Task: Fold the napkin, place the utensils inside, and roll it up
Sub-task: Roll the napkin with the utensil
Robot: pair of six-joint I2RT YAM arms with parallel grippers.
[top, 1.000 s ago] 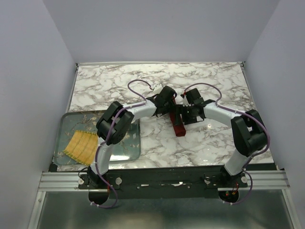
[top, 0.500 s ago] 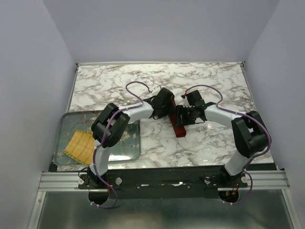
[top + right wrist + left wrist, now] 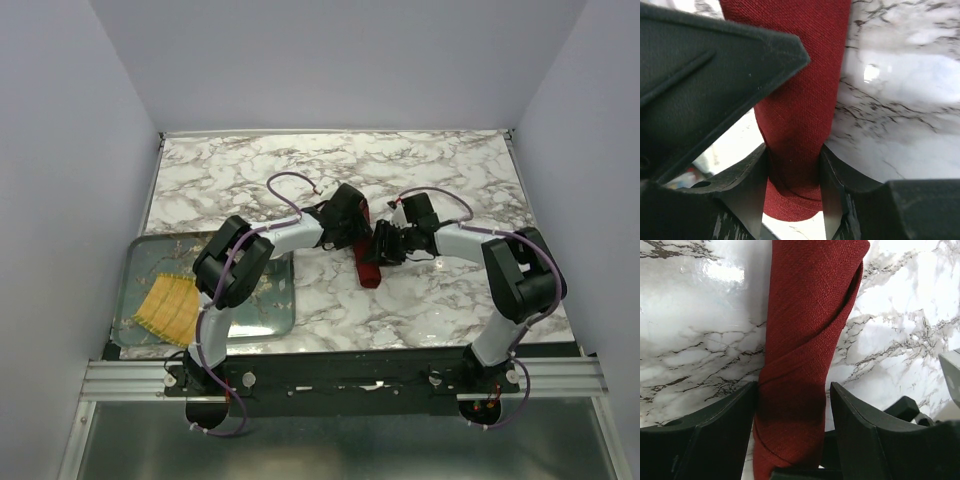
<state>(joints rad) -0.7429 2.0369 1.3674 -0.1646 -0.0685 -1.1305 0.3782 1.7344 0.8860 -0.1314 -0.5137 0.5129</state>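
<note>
White links (image 3: 290,235), black joints (image 3: 235,265), purple cables (image 3: 288,178); fingers (image 3: 715,440) black, apparently matte.

even, bright overhead light; white glare patches on the glossy table (image 3: 720,272) in both wrist views; near gripper fingers (image 3: 715,65) blurred.

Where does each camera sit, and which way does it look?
Top: fixed above and behind, looking down at the table; left arm and right arm show, meeting at the napkin.
Left wrist: rides the left arm, looking down its left tool, open around the napkin.
Right wrist: same on the right tool, gripping it.
Shared: all three see the napkin.
</note>
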